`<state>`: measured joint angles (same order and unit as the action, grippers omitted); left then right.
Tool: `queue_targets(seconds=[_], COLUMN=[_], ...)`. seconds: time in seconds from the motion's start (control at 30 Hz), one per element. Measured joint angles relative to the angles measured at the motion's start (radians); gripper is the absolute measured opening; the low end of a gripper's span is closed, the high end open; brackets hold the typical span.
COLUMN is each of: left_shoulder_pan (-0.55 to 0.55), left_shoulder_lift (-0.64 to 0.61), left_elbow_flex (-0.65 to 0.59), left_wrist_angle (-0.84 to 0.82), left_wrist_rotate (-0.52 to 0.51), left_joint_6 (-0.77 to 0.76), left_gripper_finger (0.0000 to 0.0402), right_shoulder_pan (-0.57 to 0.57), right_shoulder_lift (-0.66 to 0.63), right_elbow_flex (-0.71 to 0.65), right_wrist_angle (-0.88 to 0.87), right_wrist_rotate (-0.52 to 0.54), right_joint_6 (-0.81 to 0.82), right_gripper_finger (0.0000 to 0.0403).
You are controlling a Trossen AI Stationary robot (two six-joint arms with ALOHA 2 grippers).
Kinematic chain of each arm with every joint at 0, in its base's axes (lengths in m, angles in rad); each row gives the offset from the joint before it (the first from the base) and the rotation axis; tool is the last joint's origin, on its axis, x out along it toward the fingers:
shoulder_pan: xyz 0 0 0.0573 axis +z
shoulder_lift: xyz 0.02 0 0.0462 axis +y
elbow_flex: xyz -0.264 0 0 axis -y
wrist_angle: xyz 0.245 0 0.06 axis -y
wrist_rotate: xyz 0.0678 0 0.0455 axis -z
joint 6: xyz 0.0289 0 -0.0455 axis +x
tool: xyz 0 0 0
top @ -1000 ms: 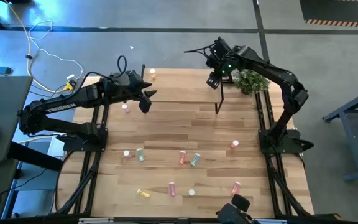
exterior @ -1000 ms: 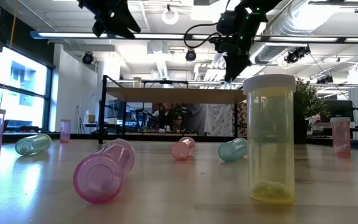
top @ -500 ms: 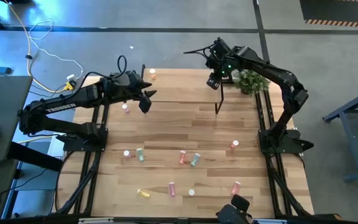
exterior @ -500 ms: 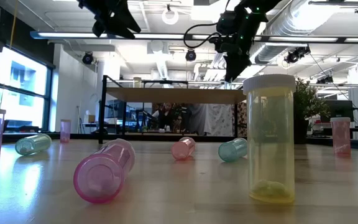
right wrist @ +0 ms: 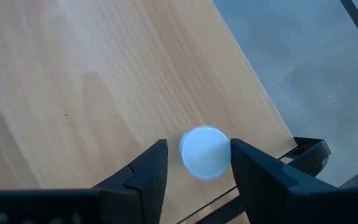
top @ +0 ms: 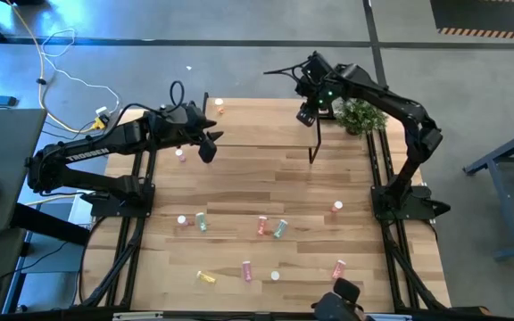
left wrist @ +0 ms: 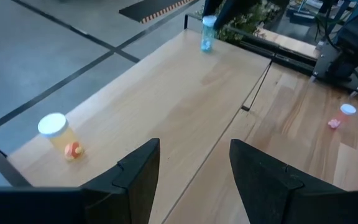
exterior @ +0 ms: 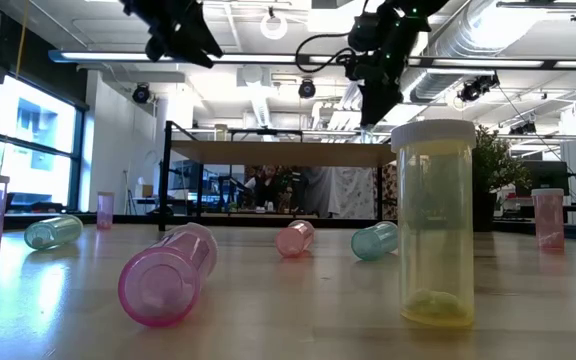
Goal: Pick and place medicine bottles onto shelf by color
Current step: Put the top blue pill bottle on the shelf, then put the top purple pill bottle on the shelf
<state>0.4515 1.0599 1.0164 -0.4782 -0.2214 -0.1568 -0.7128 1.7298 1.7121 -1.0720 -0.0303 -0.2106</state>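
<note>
On the shelf (left wrist: pixel 166 99) corner, green bottle (right wrist: pixel 204 152) stands upright between right gripper (right wrist: pixel 194 165) fingers, now parted around it. Lift straight up to avoid tipping. Left gripper (left wrist: pixel 194 165) open, waiting.

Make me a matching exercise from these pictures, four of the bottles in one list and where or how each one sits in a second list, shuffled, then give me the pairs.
Things:
1. pale green bottle
2. big yellow bottle nearest the low camera
3. pink bottle nearest the low camera
4. orange-tinted bottle

Places:
A. lying on its side on the table
B. upright on the shelf, between the fingers of the right gripper
C. upright on the table
D. upright at the shelf's corner on the left arm's side

Pairs: 1-B, 2-C, 3-A, 4-D
</note>
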Motion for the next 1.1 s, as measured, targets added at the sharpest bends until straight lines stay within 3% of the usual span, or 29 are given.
queue_targets(seconds=[0.3,0.63,0.83,0.97,1.1], left_shoulder_pan=[0.003,0.068,0.174,0.252,0.305], left_shoulder_lift=[-0.007,-0.014,-0.032,-0.049,-0.049], left_elbow_flex=[0.001,0.128,0.133,0.128,0.105], left_wrist_angle=[-0.097,-0.533,-0.729,-0.752,-0.762], left_wrist_rotate=[-0.037,-0.111,-0.168,-0.146,-0.128], left_joint_6=[-0.020,-0.104,-0.301,-0.463,-0.495], left_gripper_finger=[0.0184,0.0184,0.0184,0.0184,0.0184], right_shoulder_pan=[-0.001,-0.001,-0.001,-0.001,0.000], right_shoulder_lift=[0.000,-0.001,-0.002,-0.002,-0.002], right_elbow_flex=[0.080,0.209,0.226,0.225,0.225], right_wrist_angle=[-0.050,-0.066,-0.073,-0.078,-0.092], right_wrist_rotate=[0.000,0.000,0.000,0.000,0.000], right_joint_6=[0.000,-0.012,-0.018,-0.019,-0.019], right_gripper_finger=[0.0165,0.0165,0.0165,0.0165,0.0165])
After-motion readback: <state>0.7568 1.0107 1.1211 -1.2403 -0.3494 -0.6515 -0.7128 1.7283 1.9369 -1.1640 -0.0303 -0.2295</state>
